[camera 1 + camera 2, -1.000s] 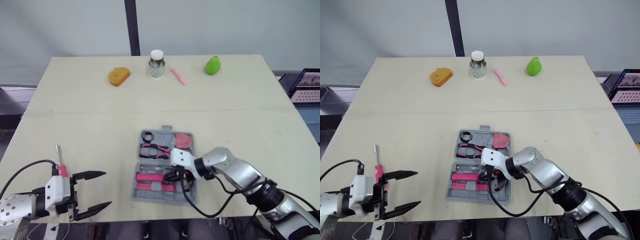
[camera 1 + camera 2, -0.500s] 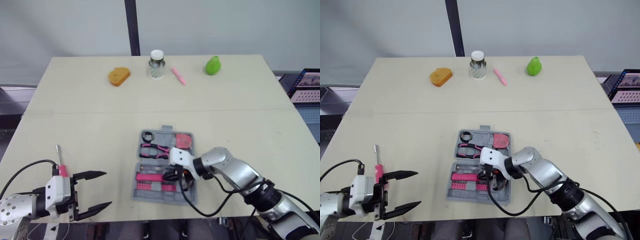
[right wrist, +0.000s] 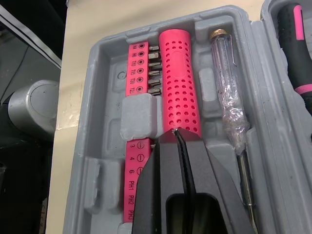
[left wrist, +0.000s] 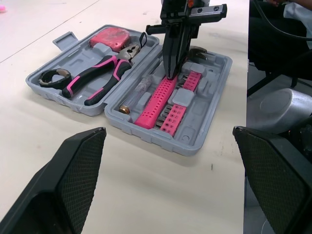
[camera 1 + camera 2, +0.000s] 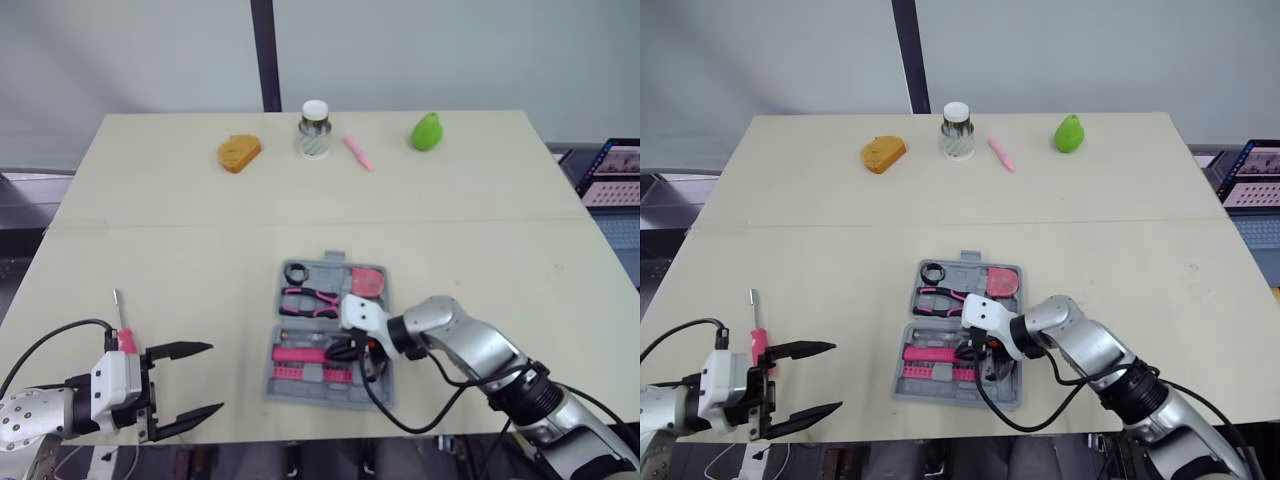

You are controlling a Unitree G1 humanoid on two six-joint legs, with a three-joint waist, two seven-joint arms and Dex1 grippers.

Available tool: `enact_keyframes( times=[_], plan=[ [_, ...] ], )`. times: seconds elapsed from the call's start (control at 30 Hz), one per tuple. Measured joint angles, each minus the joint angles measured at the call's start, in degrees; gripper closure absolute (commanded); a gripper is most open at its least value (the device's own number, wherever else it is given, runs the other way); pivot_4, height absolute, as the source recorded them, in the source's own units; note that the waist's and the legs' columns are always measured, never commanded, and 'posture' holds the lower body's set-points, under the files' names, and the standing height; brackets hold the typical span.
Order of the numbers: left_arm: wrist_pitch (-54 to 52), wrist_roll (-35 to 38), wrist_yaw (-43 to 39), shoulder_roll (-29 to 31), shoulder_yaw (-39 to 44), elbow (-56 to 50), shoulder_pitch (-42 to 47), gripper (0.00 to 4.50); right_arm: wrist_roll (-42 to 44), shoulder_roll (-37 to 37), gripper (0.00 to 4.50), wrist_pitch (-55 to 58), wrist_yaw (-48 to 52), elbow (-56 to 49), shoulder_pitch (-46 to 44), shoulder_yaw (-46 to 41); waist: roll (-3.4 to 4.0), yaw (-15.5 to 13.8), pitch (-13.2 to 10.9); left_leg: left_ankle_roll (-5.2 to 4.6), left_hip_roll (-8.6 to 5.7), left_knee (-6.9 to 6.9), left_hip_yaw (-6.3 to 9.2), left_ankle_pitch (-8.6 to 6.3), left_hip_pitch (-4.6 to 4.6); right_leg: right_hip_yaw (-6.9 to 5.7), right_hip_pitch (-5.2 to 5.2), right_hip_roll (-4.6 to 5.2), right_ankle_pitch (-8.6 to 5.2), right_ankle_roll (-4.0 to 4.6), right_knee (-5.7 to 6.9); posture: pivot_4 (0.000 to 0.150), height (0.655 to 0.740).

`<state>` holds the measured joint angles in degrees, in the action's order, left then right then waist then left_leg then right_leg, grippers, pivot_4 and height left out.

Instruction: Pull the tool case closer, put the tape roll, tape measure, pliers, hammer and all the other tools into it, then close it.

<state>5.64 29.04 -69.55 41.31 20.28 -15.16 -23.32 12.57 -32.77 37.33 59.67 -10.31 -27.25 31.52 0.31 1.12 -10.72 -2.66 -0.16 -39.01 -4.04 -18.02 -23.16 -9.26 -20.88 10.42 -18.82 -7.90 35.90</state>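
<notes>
The grey tool case (image 5: 318, 268) lies open at the table's front centre. Its far half holds the black tape roll (image 5: 296, 272), the pink-handled pliers (image 5: 310, 298) and the red tape measure (image 5: 370, 282). The near half holds the hammer with its pink handle (image 3: 179, 83), a bit set (image 3: 138, 68) and a clear screwdriver (image 3: 226, 92). My right gripper (image 5: 350, 350) is shut, its tips resting on the hammer handle. My left gripper (image 5: 215, 378) stands open at the front left, holding nothing. A pink screwdriver (image 5: 122, 325) lies on the table just beside it.
Along the far edge sit an orange bread piece (image 5: 238, 153), a lidded jar (image 5: 314, 128), a pink marker (image 5: 357, 152) and a green pear (image 5: 427, 130). A laptop (image 5: 615, 170) stands off the table's right side.
</notes>
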Motion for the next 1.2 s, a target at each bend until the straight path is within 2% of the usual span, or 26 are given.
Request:
enact_keyframes(
  times=[0.9,1.2],
  plan=[
    [-1.2,0.1,0.0,0.4,0.2,-0.2,0.2,0.0,-0.8,1.5,4.46,-2.3,0.0,2.2,2.1,-0.4,-0.56,0.1,0.5,0.11,0.05,0.03,0.21,-0.06,0.3,-0.02,0.31,-0.08,-0.03,0.05,-0.02,0.15,0.695],
    [-1.9,0.1,0.0,0.5,1.1,-0.8,0.2,0.0,-1.2,2.7,4.46,-2.6,0.0,3.4,2.7,-0.4,-0.64,0.2,0.6,0.2,0.09,0.3,0.18,-0.12,0.87,0.02,0.72,-0.08,-0.07,0.12,-0.07,0.15,0.695]
  ],
)
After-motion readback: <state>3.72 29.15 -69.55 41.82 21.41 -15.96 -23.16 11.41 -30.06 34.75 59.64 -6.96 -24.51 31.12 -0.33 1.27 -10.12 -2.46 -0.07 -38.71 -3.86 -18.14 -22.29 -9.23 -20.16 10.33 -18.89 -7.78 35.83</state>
